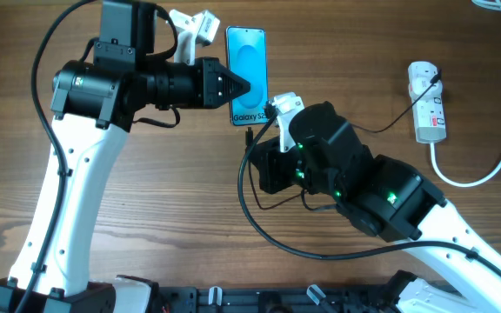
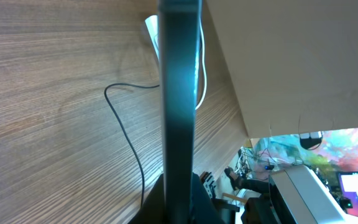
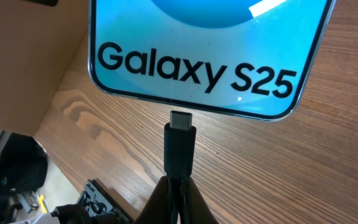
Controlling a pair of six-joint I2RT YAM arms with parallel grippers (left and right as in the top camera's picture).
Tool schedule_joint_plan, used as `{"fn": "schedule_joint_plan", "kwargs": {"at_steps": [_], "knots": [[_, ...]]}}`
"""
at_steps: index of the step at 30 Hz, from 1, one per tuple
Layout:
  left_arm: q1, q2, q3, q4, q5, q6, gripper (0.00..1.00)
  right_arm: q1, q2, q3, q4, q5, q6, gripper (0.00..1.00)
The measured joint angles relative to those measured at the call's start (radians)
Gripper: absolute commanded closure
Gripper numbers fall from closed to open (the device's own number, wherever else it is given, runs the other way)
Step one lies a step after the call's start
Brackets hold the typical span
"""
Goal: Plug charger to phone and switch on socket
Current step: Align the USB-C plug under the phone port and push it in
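Cyan screen up, the phone (image 1: 247,61) is clamped along one long edge by the left gripper (image 1: 237,87). It is held well above the table (image 1: 172,217). The charger (image 3: 180,144) is pinched near its tip by the right gripper (image 3: 178,184). In the right wrist view the tip is seen just short of the phone's lower rim, roughly in line with its middle.

The plugging step is judged to be in hand. A short, straight push is called for next, with the tip kept level with the port (the port itself is not made out). The socket (image 1: 429,103) lies well apart at the right, with neither gripper near it. Its switch is too small to read, and the left fingers are plainly seen at the phone's edge.
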Motion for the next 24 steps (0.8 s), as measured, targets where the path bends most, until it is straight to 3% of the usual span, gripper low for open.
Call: {"fn": "schedule_joint_plan", "kwargs": {"at_steps": [24], "knots": [[0.000, 0.000, 0.000, 0.000, 0.010, 0.011, 0.96, 0.000, 0.000, 0.000, 0.004, 0.023, 0.014, 0.96]]}}
